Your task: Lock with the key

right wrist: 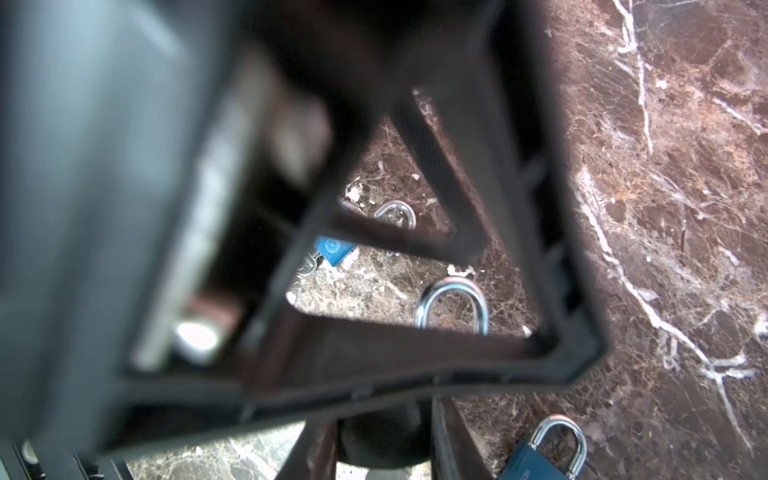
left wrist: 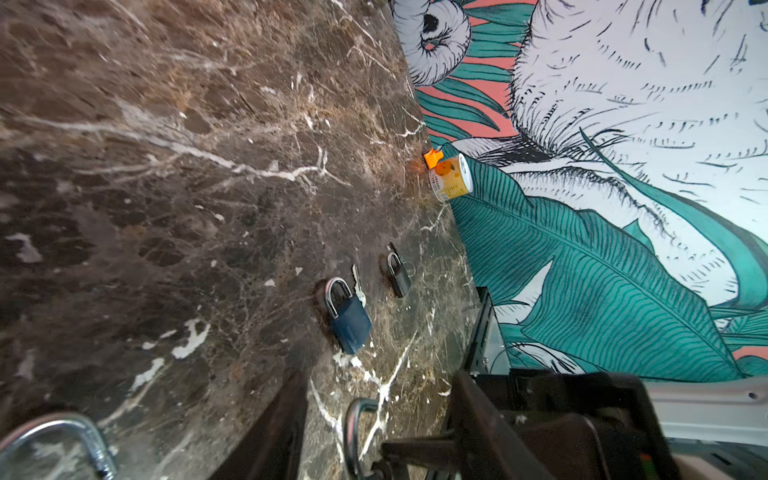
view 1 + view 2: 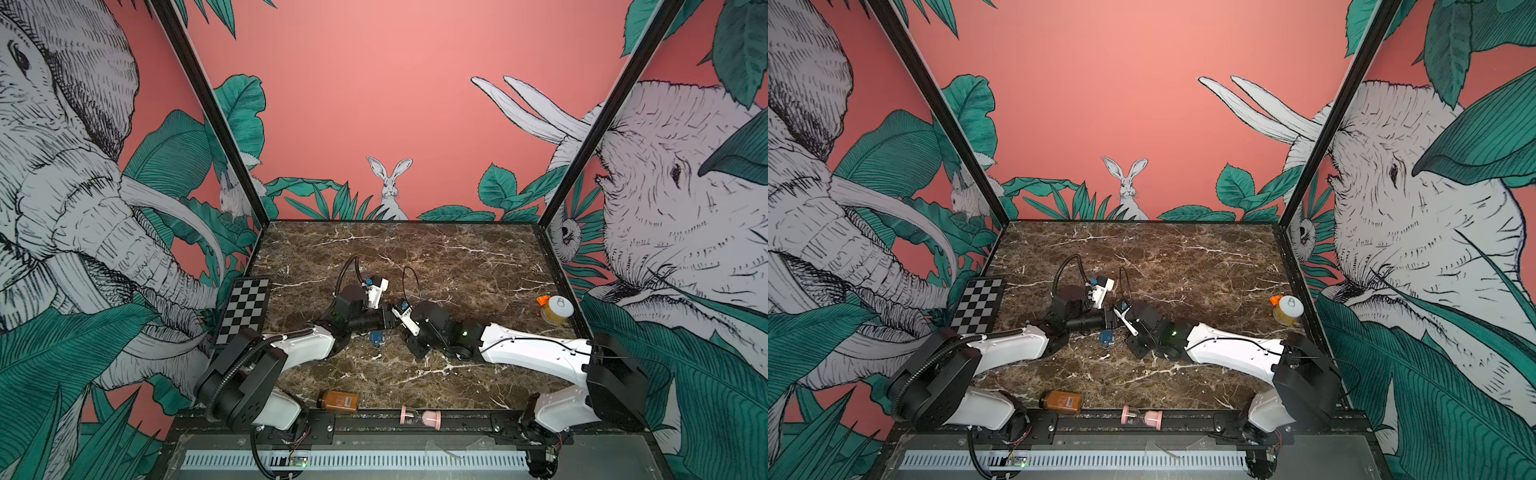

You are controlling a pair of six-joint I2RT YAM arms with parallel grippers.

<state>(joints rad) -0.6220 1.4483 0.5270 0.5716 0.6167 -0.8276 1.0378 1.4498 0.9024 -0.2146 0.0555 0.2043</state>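
The table [image 3: 457, 257] is dark brown stone with thin white cracks, smooth and shiny. The two arms, white shells with black joints, meet in the middle of it.

A light blue padlock [image 3: 376, 336] lies flat on the stone between the arms, just on the near side of the left gripper [image 3: 388, 321]. It is a little square block with a bent silver loop on top, seen better from the right wrist [image 1: 332, 248]. The right gripper [image 3: 417, 347] hangs just to the right of it. From that wrist, another shiny silver loop [image 1: 453, 305] shows through a blurry black frame, and its body is hidden.

The left wrist camera looks toward the right wall. There a dark blue padlock [image 2: 349, 318] lies flat, boxy, with a thick steel loop. A small silver key [image 2: 358, 286] lies right beside that loop. A smaller dark padlock [image 2: 398, 274] lies near it, apart.

The fingers of the left gripper are spread; I cannot tell if those of the right gripper are pinching something, as they are too blurry or hidden.

At the far right edge stands a round yellow jar [image 3: 557, 311] with a white lid, an orange plastic piece [image 3: 542, 299] touching it. At the near edge lie a brown bottle [image 3: 338, 402] and a pink hourglass [image 3: 419, 417]. A black-and-white checkerboard [image 3: 245, 309] leans at the left.
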